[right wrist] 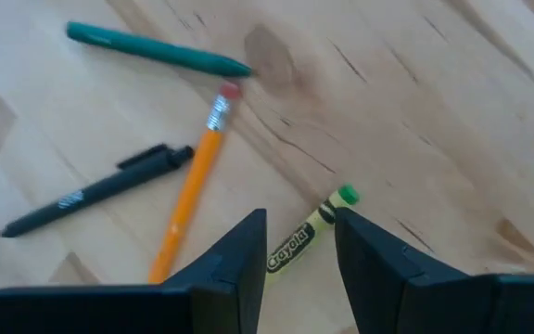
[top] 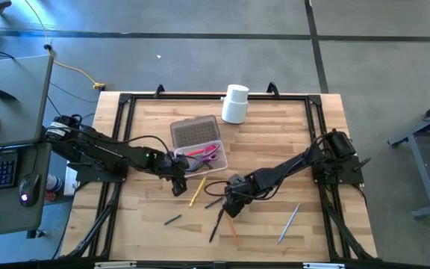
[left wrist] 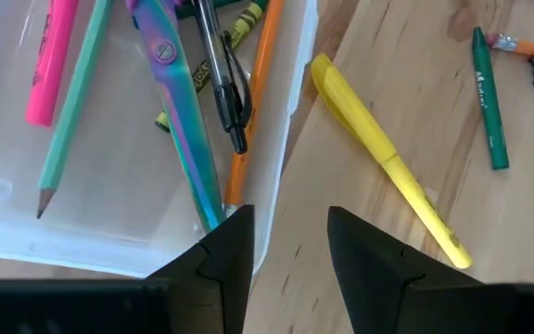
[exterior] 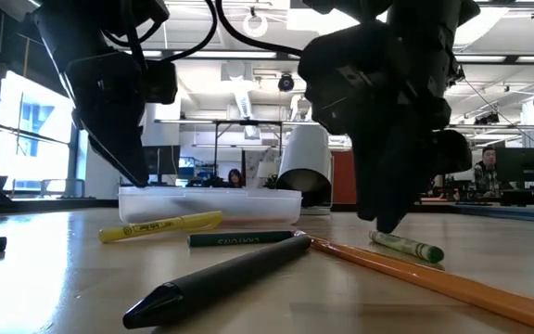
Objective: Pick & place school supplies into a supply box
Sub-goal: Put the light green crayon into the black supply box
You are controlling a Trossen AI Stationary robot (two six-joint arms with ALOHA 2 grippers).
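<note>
Left wrist view: narrow-gapped left end effector (left wrist: pixel 290 246) straddles supply box (left wrist: pixel 286 139) edge.

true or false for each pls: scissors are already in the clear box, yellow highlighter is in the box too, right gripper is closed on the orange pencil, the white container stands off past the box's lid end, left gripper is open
1. The scissors lie in the supply box: true.
2. The yellow highlighter is in the box: false. It lies on the table beside the box.
3. The right gripper is shut on the orange pencil: false. It is open, astride a green crayon.
4. The white container stands beyond the box's lid: true.
5. The left gripper is open: true. It holds nothing.
</note>
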